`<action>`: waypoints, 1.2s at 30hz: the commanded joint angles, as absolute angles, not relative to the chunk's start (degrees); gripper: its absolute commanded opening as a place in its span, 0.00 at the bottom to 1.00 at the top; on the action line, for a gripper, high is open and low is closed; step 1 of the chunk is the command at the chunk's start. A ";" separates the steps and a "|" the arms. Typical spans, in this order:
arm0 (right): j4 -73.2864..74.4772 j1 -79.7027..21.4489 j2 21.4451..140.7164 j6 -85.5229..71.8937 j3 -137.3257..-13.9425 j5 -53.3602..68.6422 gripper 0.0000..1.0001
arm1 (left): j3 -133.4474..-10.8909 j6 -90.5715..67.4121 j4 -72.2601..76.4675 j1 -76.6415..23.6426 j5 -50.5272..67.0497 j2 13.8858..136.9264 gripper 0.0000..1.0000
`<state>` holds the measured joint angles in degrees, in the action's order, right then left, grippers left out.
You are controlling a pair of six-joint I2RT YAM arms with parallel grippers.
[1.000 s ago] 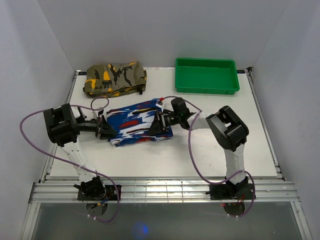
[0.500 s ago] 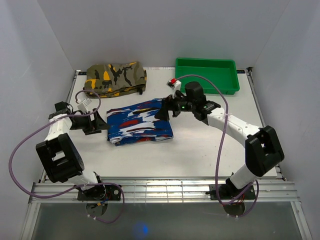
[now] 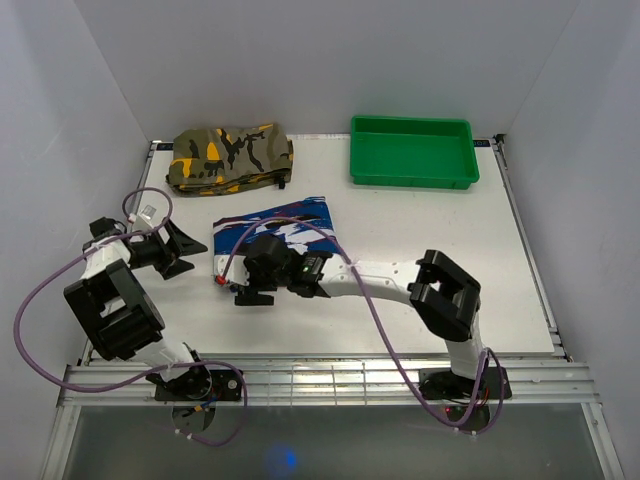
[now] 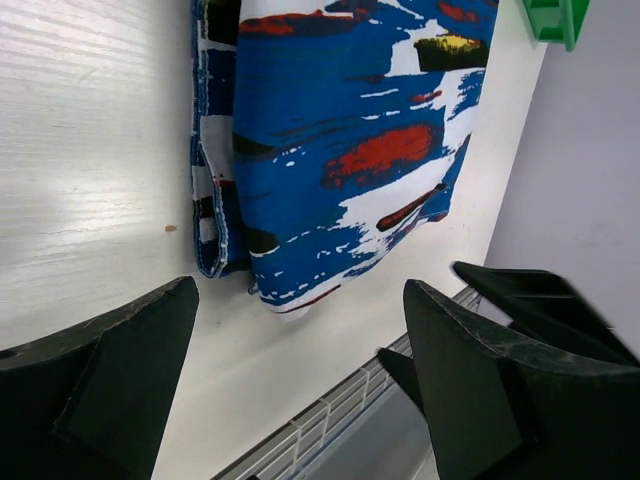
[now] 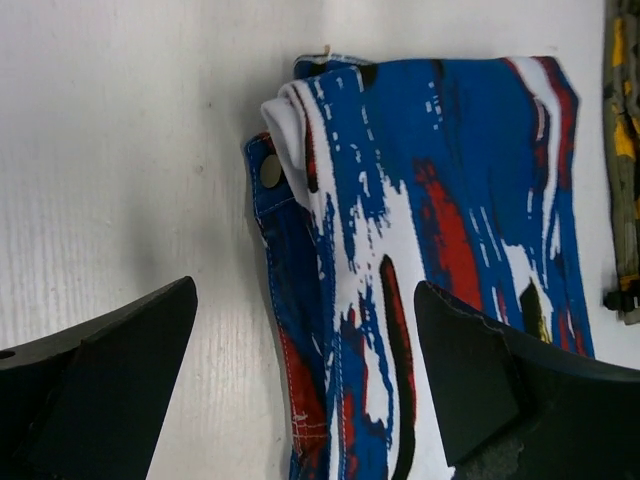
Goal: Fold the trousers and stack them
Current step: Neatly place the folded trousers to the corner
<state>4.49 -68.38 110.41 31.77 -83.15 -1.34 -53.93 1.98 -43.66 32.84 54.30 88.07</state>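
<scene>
The trousers [image 3: 285, 222], in a blue print with white, red and black streaks, lie folded flat on the white table, in front of the camouflage garment. My left gripper [image 3: 193, 252] is open and empty, low over the table just left of the trousers' left end; its wrist view shows the trousers [image 4: 340, 130] ahead of its open gripper [image 4: 300, 290]. My right gripper [image 3: 243, 288] is open and empty, reaching left over the near left part of the trousers and hiding it. In the right wrist view its jaws [image 5: 305, 300] straddle the trousers' stitched near edge [image 5: 400, 200].
An olive camouflage folded garment [image 3: 230, 155] lies at the far left, with its edge in the right wrist view [image 5: 622, 150]. A green tray [image 3: 412, 150] stands at the far right. The slatted table edge [image 3: 330, 380] runs along the front.
My right arm has swung from the trousers' far right side round to their near left part. My left gripper has drawn back to the left, away from the trousers.
</scene>
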 commanded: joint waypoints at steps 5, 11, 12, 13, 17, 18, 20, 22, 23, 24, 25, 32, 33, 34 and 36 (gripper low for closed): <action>-4.65 -69.17 118.64 40.86 -83.68 -6.94 0.94 | -54.85 -1.21 -41.22 34.54 55.64 87.98 0.96; -11.60 -69.08 123.57 45.09 -81.12 -9.84 0.95 | -50.98 -3.51 -37.71 34.63 53.80 85.52 0.98; -11.78 -69.00 124.36 45.17 -81.12 -9.84 0.86 | -50.89 -4.30 -37.36 34.63 53.09 85.34 0.98; -12.39 -68.91 124.63 45.26 -80.95 -9.67 0.79 | -50.63 -4.83 -37.01 34.72 52.04 84.91 0.98; -13.18 -68.29 126.03 44.91 -80.59 -7.48 0.30 | -48.96 -10.02 -33.84 34.72 47.99 84.11 0.98; -12.84 -67.94 126.47 44.56 -80.94 -7.21 0.21 | -48.69 -10.72 -32.88 34.72 47.29 84.02 0.98; -12.13 -67.33 126.48 42.21 -81.65 -6.95 0.08 | -47.56 -12.74 -31.91 34.63 46.32 84.02 0.98; -11.43 -65.66 125.16 40.09 -82.44 -3.89 0.08 | -47.03 -13.88 -30.85 34.63 46.41 84.11 0.98; -10.99 -64.96 124.46 36.86 -82.79 -2.30 0.08 | -46.15 -14.41 -30.24 34.63 46.41 83.68 0.98; -9.42 -63.30 122.97 34.91 -83.49 -0.81 0.08 | -45.62 -14.85 -28.84 34.63 46.23 83.50 0.98; -8.62 -62.24 122.18 32.63 -84.98 1.99 0.08 | -45.09 -15.46 -28.05 34.63 46.14 83.15 0.98; -4.04 -55.29 119.45 20.92 -90.17 17.03 0.08 | -41.05 -20.47 -22.15 34.28 48.34 82.18 0.98; -3.69 -54.76 119.18 20.57 -90.35 17.66 0.08 | -40.78 -21.61 -21.28 34.19 49.12 82.09 0.98; -3.26 -54.58 119.09 20.13 -90.44 18.97 0.08 | -40.69 -22.14 -20.83 34.19 49.57 82.09 0.98; -2.73 -54.06 118.65 19.34 -90.44 20.91 0.08 | -40.52 -23.89 -19.00 34.10 50.88 81.83 0.98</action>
